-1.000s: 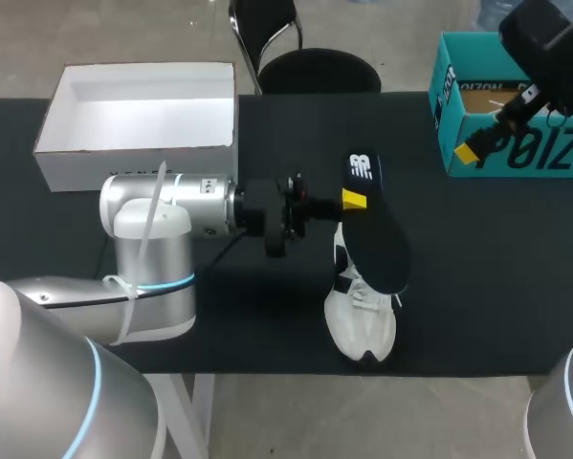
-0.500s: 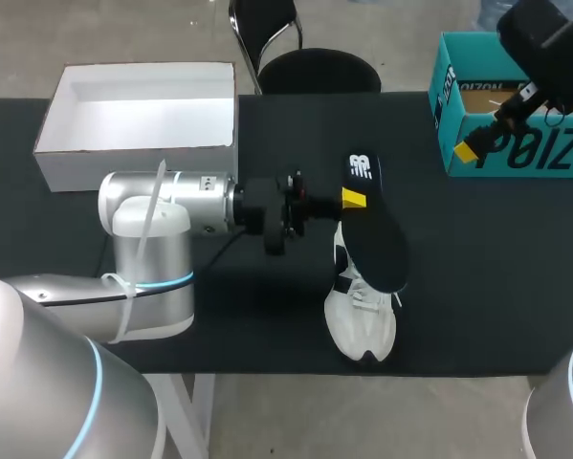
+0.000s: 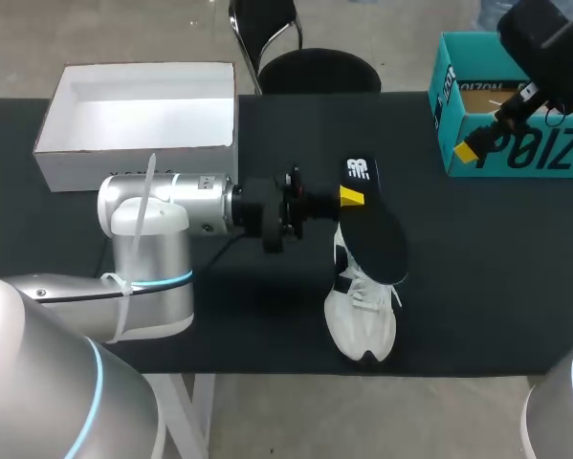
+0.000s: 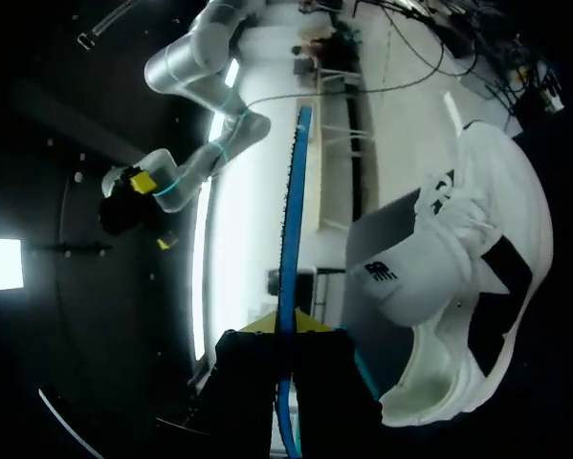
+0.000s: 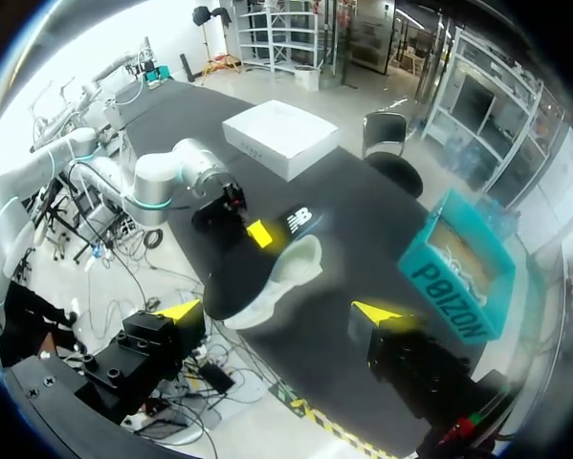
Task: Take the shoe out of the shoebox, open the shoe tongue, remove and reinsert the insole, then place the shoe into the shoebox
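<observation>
My left hand [image 3: 351,199] is clenched on the insole [image 3: 374,239]. The white shoe [image 3: 361,316] lies just beside that hand on the surface [image 3: 477,268]. My right hand [image 5: 281,311] hangs released, with the teal shoebox [image 3: 516,153] beside it.

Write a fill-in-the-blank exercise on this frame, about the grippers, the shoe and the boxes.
The left gripper is shut on the dark ____, held close by the shoe. The right gripper, up by the teal box, has its fingers ____. The white shoe rests on the ____, not in a box. The white box is on the side of the ____ arm.
Missing words: insole; open; table; left.
</observation>
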You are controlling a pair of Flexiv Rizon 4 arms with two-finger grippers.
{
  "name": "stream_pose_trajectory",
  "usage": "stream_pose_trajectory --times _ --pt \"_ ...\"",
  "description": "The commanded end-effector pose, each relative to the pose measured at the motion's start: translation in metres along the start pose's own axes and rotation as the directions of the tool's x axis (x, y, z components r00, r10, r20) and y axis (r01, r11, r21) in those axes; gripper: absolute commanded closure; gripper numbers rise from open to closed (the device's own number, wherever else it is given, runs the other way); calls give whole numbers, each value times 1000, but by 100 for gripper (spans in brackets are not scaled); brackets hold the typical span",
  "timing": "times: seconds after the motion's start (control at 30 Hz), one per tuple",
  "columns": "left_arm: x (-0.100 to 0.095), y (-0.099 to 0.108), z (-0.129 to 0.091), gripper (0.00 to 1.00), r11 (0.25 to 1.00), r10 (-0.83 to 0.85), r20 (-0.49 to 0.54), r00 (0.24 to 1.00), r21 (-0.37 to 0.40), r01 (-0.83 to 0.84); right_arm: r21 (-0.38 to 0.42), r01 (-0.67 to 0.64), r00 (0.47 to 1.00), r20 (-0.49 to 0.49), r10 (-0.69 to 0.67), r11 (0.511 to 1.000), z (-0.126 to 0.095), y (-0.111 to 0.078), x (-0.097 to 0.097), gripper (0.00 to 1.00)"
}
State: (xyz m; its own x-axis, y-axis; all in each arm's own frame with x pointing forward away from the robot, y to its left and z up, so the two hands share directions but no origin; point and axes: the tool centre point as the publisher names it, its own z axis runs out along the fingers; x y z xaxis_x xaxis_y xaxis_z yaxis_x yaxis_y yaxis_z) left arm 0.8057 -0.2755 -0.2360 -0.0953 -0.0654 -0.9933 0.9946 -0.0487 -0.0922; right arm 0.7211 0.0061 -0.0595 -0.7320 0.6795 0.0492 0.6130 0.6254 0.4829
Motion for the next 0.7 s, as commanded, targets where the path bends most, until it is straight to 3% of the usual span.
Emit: stream_pose_trajectory --times 0.03,0.1,0.23,0.7 --pt "-12 3 2 100 939 -343 -5 939 -27 342 3 -1 1000 0 1 1000 2 2 -1 0" --pt "-18 5 1 100 926 -378 -23 925 -24 378 3 -1 1000 0 1 1000 2 2 -1 0" --pt "-27 1 1 100 959 -280 -54 959 38 282 3 -1 1000 0 1 1000 2 2 -1 0" --pt "-27 1 1 100 959 -280 -54 959 38 282 3 -1 1000 0 1 1000 2 2 -1 0"
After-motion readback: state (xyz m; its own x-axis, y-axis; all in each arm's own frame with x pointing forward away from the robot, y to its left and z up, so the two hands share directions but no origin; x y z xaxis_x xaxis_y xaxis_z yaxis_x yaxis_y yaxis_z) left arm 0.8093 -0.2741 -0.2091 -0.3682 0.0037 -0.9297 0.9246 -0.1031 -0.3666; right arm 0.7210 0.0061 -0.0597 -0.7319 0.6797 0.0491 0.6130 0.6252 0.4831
